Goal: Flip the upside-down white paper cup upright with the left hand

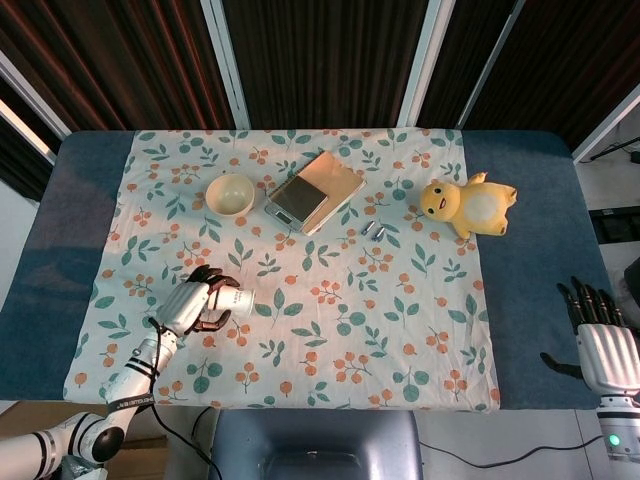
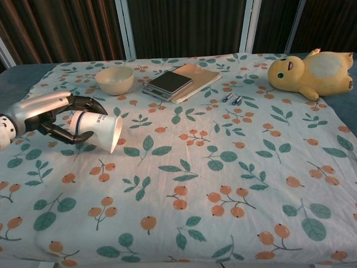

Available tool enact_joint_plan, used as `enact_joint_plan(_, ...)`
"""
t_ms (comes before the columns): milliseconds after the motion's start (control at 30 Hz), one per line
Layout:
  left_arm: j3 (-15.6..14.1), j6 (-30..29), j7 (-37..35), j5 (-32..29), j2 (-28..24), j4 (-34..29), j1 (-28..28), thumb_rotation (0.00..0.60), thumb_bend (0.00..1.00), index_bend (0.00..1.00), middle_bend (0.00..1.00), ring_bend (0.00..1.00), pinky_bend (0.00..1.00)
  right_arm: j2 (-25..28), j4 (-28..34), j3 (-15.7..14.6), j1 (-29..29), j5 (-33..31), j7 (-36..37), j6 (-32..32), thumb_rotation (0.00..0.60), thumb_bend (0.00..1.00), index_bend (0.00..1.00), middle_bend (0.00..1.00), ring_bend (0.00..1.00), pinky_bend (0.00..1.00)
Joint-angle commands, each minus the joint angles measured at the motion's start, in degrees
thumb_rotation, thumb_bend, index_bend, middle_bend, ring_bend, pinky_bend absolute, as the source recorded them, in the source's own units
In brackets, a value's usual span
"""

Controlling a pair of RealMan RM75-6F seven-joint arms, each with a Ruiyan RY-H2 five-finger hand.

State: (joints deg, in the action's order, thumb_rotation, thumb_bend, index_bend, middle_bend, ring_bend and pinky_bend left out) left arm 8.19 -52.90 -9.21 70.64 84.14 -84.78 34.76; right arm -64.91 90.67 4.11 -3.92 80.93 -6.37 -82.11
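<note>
A: Left hand (image 2: pixel 47 114) status?
B: Fingers (image 2: pixel 83 103) wrapped around white paper cup (image 2: pixel 97 129), clamped. Cup lifted off floral cloth (image 2: pixel 223 184), tipped on its side, mouth facing right and slightly down.
A: Location on desk (image 1: pixel 540 250)?
B: Front-left area, well in front of cream bowl (image 1: pixel 230 194).
A: Right hand (image 1: pixel 605 350)?
B: Hovering by desk's right edge, fingers (image 1: pixel 590 300) apart and straight, holding nothing. Seen in head view only.
A: Other items?
B: Scale (image 2: pixel 167 82) on notebook (image 2: pixel 198 75), yellow plush (image 2: pixel 309 67) far right.
</note>
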Motion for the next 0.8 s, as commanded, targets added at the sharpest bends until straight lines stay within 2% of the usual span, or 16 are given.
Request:
enact_joint_plan(33,-0.86,3.3,-8.75,3.07,1.62,4.34,-0.82,0.6,0.49,0.29,0.37,0.09,0.03,0.07,0.05,0.03,0.04,-0.06,0.13,-0.04,0.6,0.18,0.0,0.0,0.0,0.0)
enact_joint_plan(167,-2.24,4.16,-13.94,7.02,1.96,7.11,-0.31,0.6,0.49,0.17,0.28,0.03,0.02,0.16,0.05,0.04,0.1,-0.15,0.41,-0.01,0.6,0.18,0.0,0.0,0.0,0.0)
enact_joint_plan(267,-2.9,4.34,-15.72,8.68,1.69,8.21,0.02,0.6,0.49,0.05,0.16,0.0,0.02,0.15,-0.02,0.03,0.09,-0.14,0.53,0.04,0.6,0.18,0.0,0.0,0.0,0.0)
enact_joint_plan(333,-3.31,4.47,-16.46,9.49,1.19,8.36,0.22,0.6,0.49,0.01,0.09,0.0,0.02,0.14,-0.1,0.01,0.08,-0.17,0.72,0.15,0.6,0.18,0.0,0.0,0.0,0.0)
enact_joint_plan(400,-3.68,4.72,-16.27,10.01,0.62,8.38,0.46,0.6,0.49,0.0,0.05,0.0,0.02,0.13,-0.18,0.01,0.04,-0.19,0.8,0.26,0.6,0.18,0.0,0.0,0.0,0.0)
enact_joint_plan(533,-4.48,4.37,-14.4,11.21,-0.76,7.7,0.75,0.6,0.49,0.0,0.02,0.0,0.02,0.11,-0.22,0.06,-0.04,-0.03,0.93,0.23,0.6,0.18,0.0,0.0,0.0,0.0)
enact_joint_plan(667,-5.27,2.75,-8.74,13.38,-3.32,4.84,1.17,0.6,0.48,0.0,0.0,0.0,0.02,0.09,-0.47,0.02,-0.05,0.04,1.14,0.27,0.6,0.18,0.0,0.0,0.0,0.0)
enact_joint_plan(800,-5.75,4.56,-0.36,13.66,-7.77,-1.31,2.84,0.6,0.43,0.0,0.0,0.0,0.0,0.07,-0.56,0.09,-0.16,-0.2,1.11,0.54,0.6,0.18,0.0,0.0,0.0,0.0)
